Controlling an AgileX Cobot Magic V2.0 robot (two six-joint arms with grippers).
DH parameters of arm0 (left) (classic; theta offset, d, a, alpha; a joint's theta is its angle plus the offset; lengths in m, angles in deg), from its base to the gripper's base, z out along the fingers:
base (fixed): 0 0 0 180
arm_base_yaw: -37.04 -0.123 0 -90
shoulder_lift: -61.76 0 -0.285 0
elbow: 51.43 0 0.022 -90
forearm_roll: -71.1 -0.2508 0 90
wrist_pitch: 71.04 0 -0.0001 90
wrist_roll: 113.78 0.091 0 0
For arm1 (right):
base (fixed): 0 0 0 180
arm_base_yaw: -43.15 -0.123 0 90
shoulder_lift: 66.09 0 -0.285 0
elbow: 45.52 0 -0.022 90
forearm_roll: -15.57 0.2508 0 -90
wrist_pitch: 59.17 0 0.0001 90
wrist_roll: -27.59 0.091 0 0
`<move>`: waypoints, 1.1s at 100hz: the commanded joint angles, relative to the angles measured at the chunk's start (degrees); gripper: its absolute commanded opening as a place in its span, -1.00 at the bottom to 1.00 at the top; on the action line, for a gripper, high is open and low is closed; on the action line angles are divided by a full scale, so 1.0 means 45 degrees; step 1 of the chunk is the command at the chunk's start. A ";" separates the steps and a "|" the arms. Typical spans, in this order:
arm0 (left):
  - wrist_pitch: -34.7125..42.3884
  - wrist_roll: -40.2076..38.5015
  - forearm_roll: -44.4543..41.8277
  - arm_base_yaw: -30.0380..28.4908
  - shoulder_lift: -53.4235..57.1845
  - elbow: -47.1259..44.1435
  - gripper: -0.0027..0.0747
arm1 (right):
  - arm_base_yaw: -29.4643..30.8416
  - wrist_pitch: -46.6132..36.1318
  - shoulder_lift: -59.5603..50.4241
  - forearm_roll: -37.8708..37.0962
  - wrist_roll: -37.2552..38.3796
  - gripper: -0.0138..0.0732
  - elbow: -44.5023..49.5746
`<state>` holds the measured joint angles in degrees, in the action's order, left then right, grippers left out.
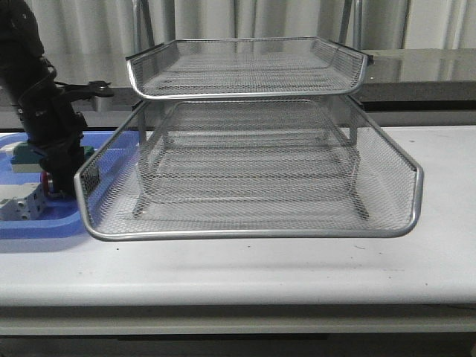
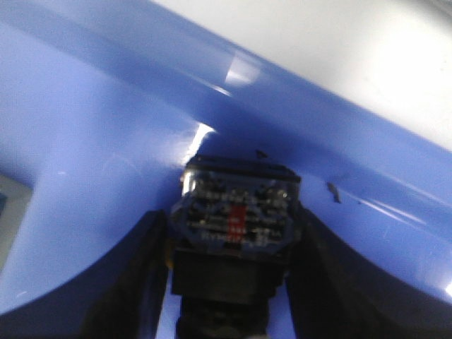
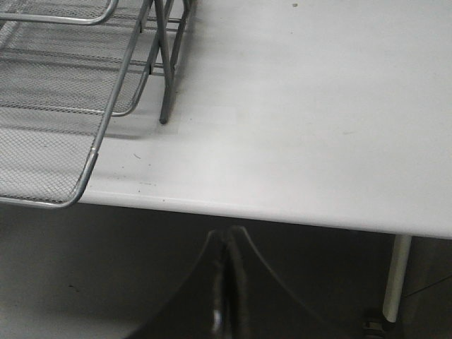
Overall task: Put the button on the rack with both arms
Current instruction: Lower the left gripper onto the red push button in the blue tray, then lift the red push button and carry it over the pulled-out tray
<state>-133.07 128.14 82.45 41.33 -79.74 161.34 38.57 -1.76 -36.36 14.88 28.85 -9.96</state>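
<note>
The table point(image 1: 297, 268) is white and runs the full width of the front view. On it stands the rack point(image 1: 253, 186), a silver wire-mesh stand whose lowest tray is slid out toward the camera and whose top tray sits back above it; one corner of the rack and one of its legs also show in the right wrist view point(image 3: 85, 92). To the left of the rack lies a flat blue tray point(image 1: 37, 227) whose right end is just beside the rack's pulled-out tray. The left arm point(image 1: 37, 97), black and bulky, reaches down over the blue tray. Two small blocks lie in that tray next to the arm: a green-topped block point(image 1: 22, 155) and a white-grey block point(image 1: 22, 207).

The left gripper point(image 2: 229, 282) is clenched on the button point(image 2: 236, 219), its two dark fingers point(image 2: 138, 275) pressed against the button's sides just above the tray's blue floor, with the button's black, red-marked block facing the wrist camera. In the front view the button is mostly hidden behind the arm.

The right gripper point(image 3: 227, 282) hangs off the near edge of the table, its fingers pressed together and holding nothing.
</note>
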 commanded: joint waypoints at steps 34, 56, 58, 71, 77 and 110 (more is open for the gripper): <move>-0.2498 -0.0641 0.0331 0.0040 0.1764 0.2262 -0.69 | 0.0073 -0.0805 0.0106 -0.0050 -0.0001 -0.84 -0.0391; -0.2498 -0.0858 0.0197 0.0040 0.3154 0.2417 -0.69 | 0.0073 -0.0805 0.0106 -0.0050 -0.0001 -0.84 -0.0391; -0.2498 -0.0891 0.0160 0.0040 0.3274 0.2417 -0.69 | 0.0073 -0.0805 0.0106 -0.0050 -0.0001 -0.84 -0.0391; -0.2498 -0.1704 0.0045 0.0040 0.4117 0.2036 -0.69 | 0.0073 -0.0805 0.0106 -0.0050 -0.0001 -0.84 -0.0391; -0.2498 -0.1880 0.0044 0.0040 0.4616 0.1604 -0.69 | 0.0073 -0.0805 0.0106 -0.0050 -0.0001 -0.84 -0.0391; -0.2498 -0.2178 -0.0006 0.1180 0.7854 -0.2171 -0.69 | 0.0073 -0.0805 0.0106 -0.0050 -0.0001 -0.84 -0.0391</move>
<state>-142.36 120.18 80.96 44.37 -51.11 153.97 38.57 -1.76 -36.36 14.88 28.85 -9.96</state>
